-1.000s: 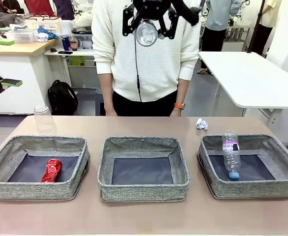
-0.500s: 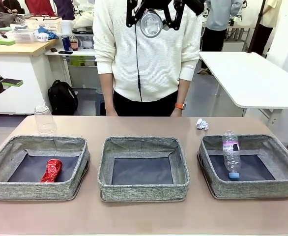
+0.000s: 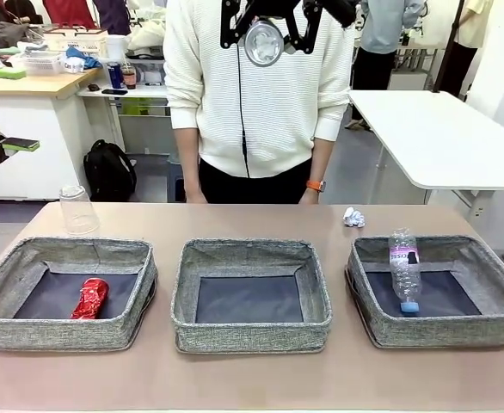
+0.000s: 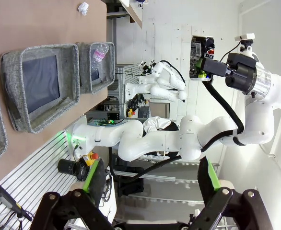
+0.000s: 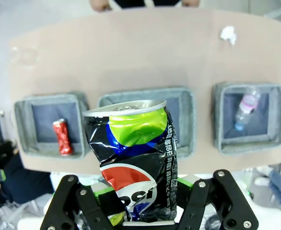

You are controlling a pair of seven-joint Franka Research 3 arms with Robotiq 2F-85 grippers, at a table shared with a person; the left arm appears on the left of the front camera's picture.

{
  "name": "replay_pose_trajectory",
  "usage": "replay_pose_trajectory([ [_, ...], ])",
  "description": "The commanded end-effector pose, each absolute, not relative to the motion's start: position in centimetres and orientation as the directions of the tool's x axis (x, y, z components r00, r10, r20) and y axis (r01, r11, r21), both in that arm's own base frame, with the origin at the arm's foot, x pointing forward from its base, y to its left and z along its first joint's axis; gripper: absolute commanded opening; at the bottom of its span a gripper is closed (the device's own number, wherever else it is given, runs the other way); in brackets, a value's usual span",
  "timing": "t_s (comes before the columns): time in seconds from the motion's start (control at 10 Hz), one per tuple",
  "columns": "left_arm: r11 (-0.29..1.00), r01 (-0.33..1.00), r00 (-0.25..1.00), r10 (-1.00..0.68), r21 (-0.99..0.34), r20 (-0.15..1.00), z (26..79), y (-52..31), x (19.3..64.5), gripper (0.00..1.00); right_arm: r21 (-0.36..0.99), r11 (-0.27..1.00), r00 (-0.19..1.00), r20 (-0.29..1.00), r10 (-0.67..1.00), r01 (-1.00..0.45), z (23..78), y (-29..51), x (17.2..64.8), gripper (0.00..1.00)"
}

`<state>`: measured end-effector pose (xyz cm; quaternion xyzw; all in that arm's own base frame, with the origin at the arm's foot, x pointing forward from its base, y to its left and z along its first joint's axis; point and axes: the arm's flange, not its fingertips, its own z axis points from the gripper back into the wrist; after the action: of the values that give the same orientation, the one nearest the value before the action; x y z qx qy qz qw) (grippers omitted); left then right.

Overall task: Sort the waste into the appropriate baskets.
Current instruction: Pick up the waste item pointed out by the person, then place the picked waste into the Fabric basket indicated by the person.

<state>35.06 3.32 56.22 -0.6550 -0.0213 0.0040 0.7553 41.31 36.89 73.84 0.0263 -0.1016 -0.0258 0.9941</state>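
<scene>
High over the table's middle, my right gripper is shut on the crushed dark-blue can. Below stand three grey baskets. The left basket holds a crushed red can. The middle basket has nothing in it. In the right basket lies a clear bottle. A clear cup stands upside down behind the left basket. A white paper wad lies behind the right one. My left gripper is open, off to the side.
A person in a white sweater stands at the table's far edge, hands down behind it. In the left wrist view my right arm holds the can in the air. A white table stands at the back right.
My right gripper has risen a little with the dark-blue can, then held still. Nothing on the table has moved.
</scene>
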Motion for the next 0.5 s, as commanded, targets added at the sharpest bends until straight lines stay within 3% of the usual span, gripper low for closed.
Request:
replay_pose_trajectory([
  [0.0,0.146,0.042,0.999,0.02,-0.988,0.045,56.18,3.5,34.8,1.0,0.057,0.997,0.977,0.205,-0.055,0.045,73.79,36.9,41.15,0.0],
  [0.4,0.146,0.042,0.999,0.02,-0.988,0.045,56.18,3.5,34.8,1.0,0.057,0.997,0.977,0.205,-0.055,0.045,73.79,36.9,41.15,0.0],
])
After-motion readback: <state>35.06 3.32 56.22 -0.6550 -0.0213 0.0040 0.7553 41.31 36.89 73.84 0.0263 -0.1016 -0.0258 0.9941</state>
